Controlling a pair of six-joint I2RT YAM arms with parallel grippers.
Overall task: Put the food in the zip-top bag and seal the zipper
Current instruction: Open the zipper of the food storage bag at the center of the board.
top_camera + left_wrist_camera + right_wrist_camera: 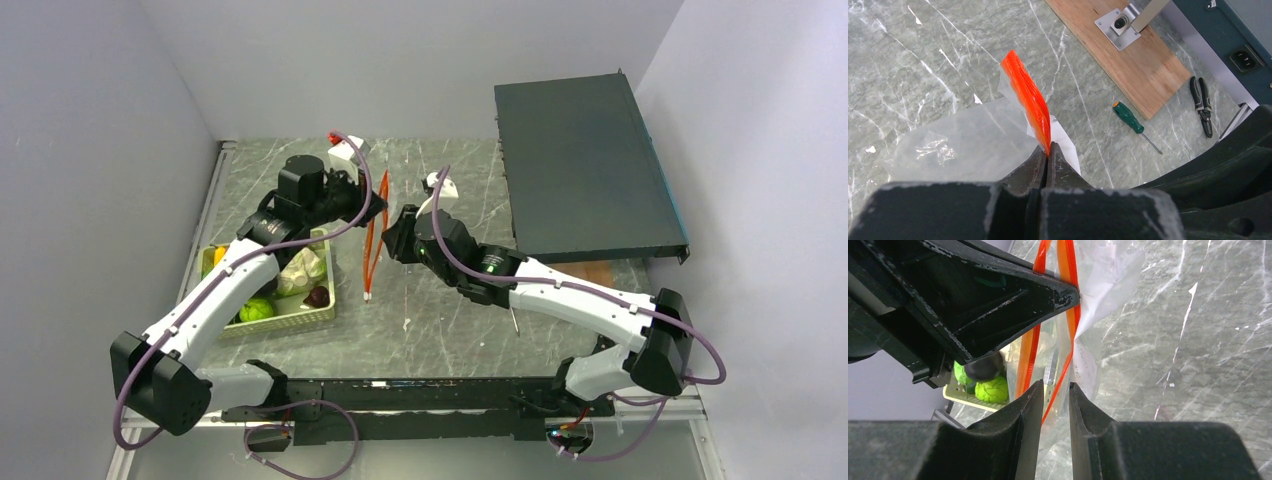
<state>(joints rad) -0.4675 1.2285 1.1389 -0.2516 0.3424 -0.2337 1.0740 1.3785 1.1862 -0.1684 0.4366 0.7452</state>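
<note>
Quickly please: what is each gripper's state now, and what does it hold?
Left gripper: shut on the zipper of the zip-top bag.
Right gripper: slightly open around the zipper, not clamped.

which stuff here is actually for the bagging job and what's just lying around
For the job: zip-top bag, its red-orange zipper, the toy food waiting in the green basket.
Lying about: green-handled screwdriver, pliers, wooden board, dark metal case.
</note>
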